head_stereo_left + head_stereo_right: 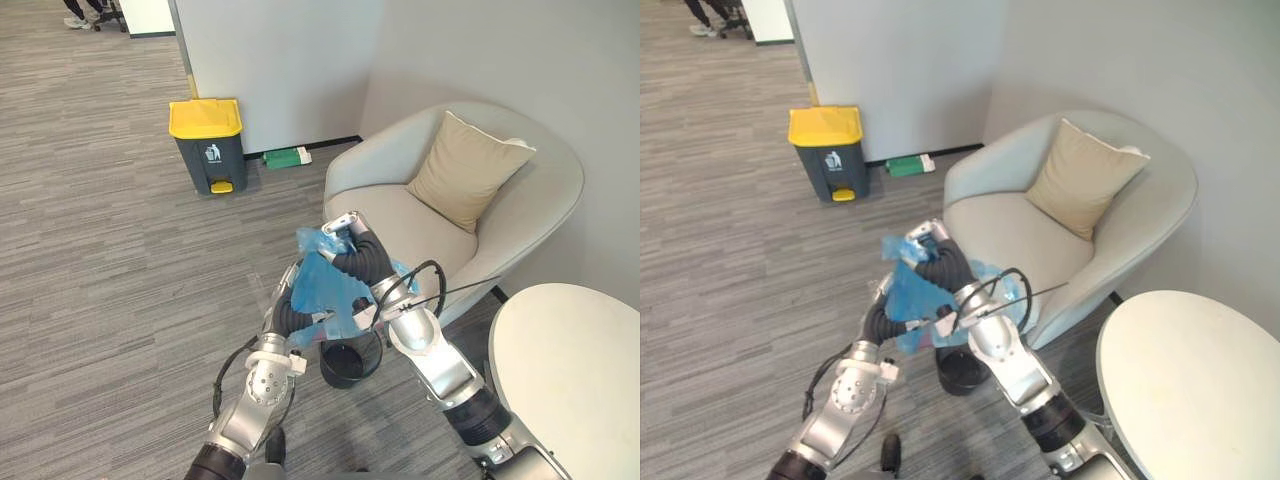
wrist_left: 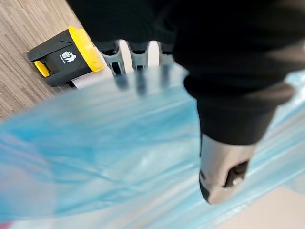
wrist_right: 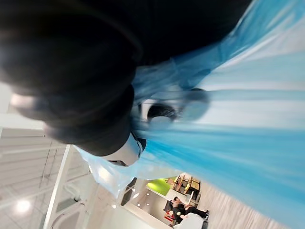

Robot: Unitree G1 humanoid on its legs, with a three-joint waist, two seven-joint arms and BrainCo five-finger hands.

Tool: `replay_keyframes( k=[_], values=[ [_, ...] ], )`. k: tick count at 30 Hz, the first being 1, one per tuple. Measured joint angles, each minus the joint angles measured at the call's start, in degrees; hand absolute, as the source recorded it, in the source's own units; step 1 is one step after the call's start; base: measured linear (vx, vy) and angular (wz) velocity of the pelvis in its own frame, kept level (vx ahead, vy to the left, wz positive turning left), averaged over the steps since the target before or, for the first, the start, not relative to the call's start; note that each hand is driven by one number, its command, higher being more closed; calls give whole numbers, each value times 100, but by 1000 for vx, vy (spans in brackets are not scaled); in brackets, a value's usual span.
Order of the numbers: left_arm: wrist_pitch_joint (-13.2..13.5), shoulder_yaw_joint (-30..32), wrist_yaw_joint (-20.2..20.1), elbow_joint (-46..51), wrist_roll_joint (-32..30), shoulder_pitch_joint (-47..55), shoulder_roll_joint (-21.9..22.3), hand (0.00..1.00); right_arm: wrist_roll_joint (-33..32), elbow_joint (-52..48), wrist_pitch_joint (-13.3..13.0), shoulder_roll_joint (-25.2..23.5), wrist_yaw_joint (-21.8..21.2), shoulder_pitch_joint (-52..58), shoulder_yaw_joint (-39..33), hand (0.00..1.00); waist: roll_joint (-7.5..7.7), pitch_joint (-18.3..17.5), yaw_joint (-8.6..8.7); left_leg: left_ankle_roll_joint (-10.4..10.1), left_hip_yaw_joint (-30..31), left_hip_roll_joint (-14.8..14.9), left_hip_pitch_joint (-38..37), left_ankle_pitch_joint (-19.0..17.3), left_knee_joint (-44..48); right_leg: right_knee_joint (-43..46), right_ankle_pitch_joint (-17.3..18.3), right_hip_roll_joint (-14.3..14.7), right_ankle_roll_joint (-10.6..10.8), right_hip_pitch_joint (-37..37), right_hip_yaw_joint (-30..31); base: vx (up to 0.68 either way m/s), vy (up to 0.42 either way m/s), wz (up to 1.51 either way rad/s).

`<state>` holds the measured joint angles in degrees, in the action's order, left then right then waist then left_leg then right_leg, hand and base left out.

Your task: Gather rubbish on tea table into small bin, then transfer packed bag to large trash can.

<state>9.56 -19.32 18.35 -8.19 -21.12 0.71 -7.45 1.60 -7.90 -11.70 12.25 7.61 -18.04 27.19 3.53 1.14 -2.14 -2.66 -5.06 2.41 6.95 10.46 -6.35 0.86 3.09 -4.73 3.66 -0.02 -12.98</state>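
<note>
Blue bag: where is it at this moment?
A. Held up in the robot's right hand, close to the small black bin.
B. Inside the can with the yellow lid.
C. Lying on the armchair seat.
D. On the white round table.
A: the left hand is open and the right hand grips the blue bag, which hangs just above the small black bin on the floor.

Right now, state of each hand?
Left hand: open, at the blue bag.
Right hand: closed on the blue bag's bunched top.
</note>
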Motion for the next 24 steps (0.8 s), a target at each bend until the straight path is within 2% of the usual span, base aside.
replay_keyframes(
  k=[8,12,17,18,24],
  values=[
    [-67,-321,-72,-513,-6,-122,-10,0,-293,0,0,-69,-59,-3,47,100,63,-42,2,-25,-74,56,-2,-22,0,-36,-40,-8,0,-23,85,0,0,-5],
    [-123,-563,-99,-790,-1,-354,-11,0,-497,-1,0,-43,-149,-79,278,100,128,-85,14,-78,-91,109,3,-62,1,-115,-80,48,-29,-7,115,4,-9,-5],
    [-99,-762,-127,-1017,165,-584,-11,0,-663,-1,2,-42,-245,-222,493,100,130,-86,15,-83,-94,147,6,-66,1,-124,-81,82,-33,-9,124,2,-5,-1],
    [-71,-823,-130,-1107,281,-647,-9,100,-675,-1,6,-46,-287,-224,532,100,131,-86,14,-82,-93,152,7,-64,2,-126,-80,88,-34,-9,124,0,0,0],
    [-68,-1157,-135,-1170,292,-928,21,100,-674,0,134,-47,-315,-320,1031,100,132,-85,14,-83,-119,174,12,-64,30,-178,-99,112,-56,-5,150,13,-7,-2]
  ],
)
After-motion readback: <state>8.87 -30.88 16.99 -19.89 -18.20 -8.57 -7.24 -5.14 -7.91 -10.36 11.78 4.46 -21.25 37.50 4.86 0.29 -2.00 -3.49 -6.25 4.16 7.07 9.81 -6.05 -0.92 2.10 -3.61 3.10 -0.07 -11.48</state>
